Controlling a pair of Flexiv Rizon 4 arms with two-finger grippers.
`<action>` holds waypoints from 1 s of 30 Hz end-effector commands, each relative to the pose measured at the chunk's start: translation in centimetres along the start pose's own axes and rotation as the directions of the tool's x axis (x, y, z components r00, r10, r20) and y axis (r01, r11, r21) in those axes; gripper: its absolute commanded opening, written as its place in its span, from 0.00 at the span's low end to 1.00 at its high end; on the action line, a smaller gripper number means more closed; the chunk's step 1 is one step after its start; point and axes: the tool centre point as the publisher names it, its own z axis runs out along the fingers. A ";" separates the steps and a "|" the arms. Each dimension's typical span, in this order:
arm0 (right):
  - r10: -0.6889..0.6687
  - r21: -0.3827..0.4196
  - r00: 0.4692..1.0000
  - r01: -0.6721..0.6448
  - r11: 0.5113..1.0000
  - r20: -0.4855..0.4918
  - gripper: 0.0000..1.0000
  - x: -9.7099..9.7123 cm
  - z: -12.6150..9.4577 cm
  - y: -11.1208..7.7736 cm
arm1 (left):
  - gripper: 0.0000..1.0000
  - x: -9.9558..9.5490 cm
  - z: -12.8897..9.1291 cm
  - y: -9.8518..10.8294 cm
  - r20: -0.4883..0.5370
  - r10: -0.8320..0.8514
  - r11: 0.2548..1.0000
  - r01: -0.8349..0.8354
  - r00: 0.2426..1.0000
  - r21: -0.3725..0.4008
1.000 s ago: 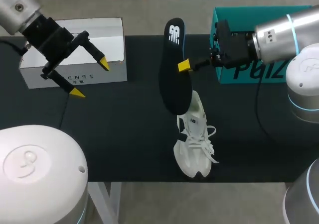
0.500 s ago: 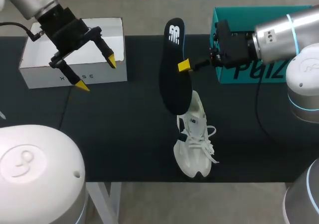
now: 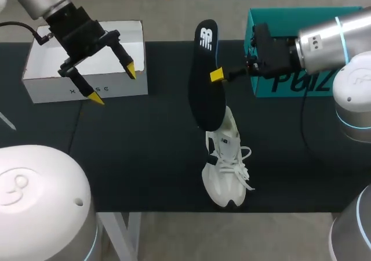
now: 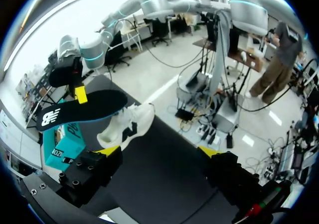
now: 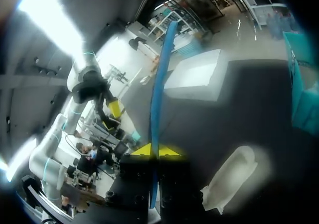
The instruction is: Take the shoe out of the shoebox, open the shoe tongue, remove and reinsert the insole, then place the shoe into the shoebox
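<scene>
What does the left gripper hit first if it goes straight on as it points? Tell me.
Most likely the black table top, short of the white lace-up sneaker: the open left gripper slants down toward bare table. Depth is unclear, so this is only a guess.

The head view looks down on the tabletop [image 3: 145, 156] from above and behind. The left wrist view faces the shoe [image 4: 127, 127] and insole [image 4: 79, 109] from well apart. The right wrist view sits close along the insole's edge, and the pale blur beyond is probably the same shoe.
</scene>
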 end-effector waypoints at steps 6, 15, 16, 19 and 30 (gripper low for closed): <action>0.011 -0.057 1.000 -0.012 0.998 -0.010 0.00 -5.8 0.1 0.5 | 1.00 0.0 0.0 0.0 -0.002 0.000 1.000 0.000 1.000 -0.002; 0.000 -0.125 1.000 -0.002 0.992 -0.010 0.00 -9.8 -0.5 0.9 | 1.00 0.0 0.0 0.0 -0.002 0.000 1.000 0.000 1.000 -0.002; -0.009 -0.140 1.000 0.007 0.990 -0.017 0.00 -10.1 -0.7 1.1 | 1.00 0.0 0.0 0.0 -0.002 0.000 1.000 0.000 1.000 -0.002; -0.022 -0.164 1.000 0.020 0.986 -0.012 0.00 -11.1 -1.1 1.6 | 1.00 0.0 0.0 0.0 -0.002 0.000 1.000 0.000 1.000 -0.002; -0.058 -0.198 0.998 0.052 0.979 -0.026 0.00 -14.7 -1.3 2.0 | 1.00 0.0 0.0 0.0 -0.002 0.000 1.000 0.000 1.000 -0.002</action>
